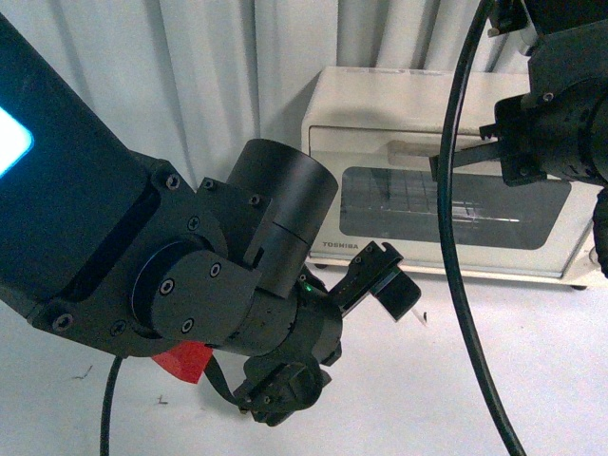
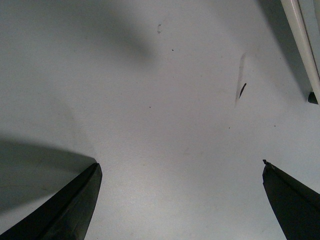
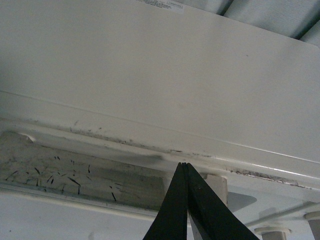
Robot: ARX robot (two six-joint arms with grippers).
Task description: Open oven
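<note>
Oven (image 1: 361, 104) at desk's (image 1: 532, 380) back right, door closed, window plain and dark. Right gripper (image 3: 183, 167) fingertips pressed together at handle (image 1: 410, 147). Left gripper (image 1: 382, 278) spread wide above desk.

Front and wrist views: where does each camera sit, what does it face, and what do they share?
Front: on the body, facing the oven; left gripper and right gripper show.
Left wrist: on the left arm, over the table; open fingers show.
Right wrist: on the right arm, close to the oven's handle; shut fingers show.
Shared: oven in all three.
</note>
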